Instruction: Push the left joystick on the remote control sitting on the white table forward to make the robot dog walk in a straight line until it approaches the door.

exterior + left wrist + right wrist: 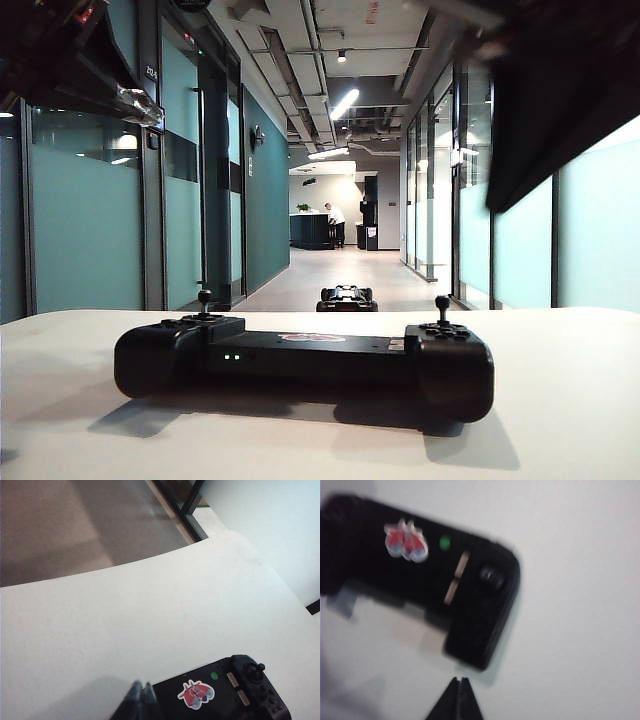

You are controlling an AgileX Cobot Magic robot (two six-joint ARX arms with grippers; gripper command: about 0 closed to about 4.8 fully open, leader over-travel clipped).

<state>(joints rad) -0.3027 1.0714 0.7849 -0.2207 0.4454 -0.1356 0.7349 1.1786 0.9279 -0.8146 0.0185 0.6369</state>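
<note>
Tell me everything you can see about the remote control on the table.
The remote control is a wide black controller, seemingly matte plastic, with bulky rounded ends. A small thumbstick stands upright on each end, and two green lights glow on its front. A red-white sticker sits on its flat top. It lies level on the white table, casting a shadow. Nothing touches it: the left gripper and the right gripper hover above, both shut.
</note>
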